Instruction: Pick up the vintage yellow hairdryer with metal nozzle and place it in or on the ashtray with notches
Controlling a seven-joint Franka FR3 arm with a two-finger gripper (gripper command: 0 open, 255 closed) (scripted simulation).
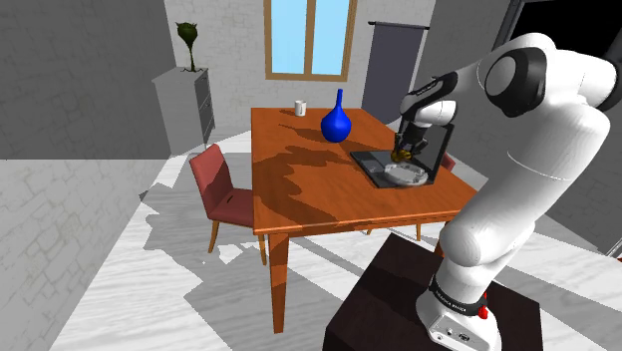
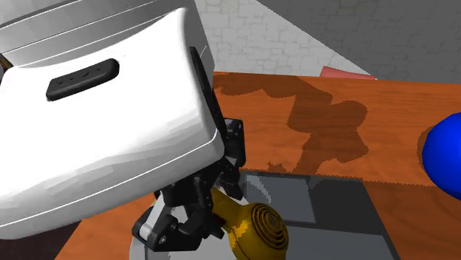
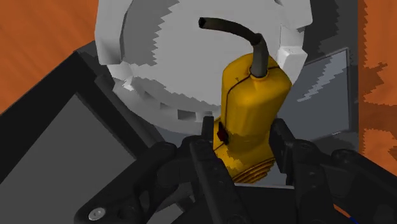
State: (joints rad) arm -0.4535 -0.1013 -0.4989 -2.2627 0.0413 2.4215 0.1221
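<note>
The yellow hairdryer is clamped in the gripper and held over the white notched ashtray (cord outward), presumably for release.

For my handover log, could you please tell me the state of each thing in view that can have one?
Dark grey laptop: open, lid up.
White round notched ashtray: lying on the laptop.
Yellow hairdryer with black cord: held over the ashtray.
Black two-finger hand: shut on the hairdryer.
Blue round-bellied vase: upright.
</note>
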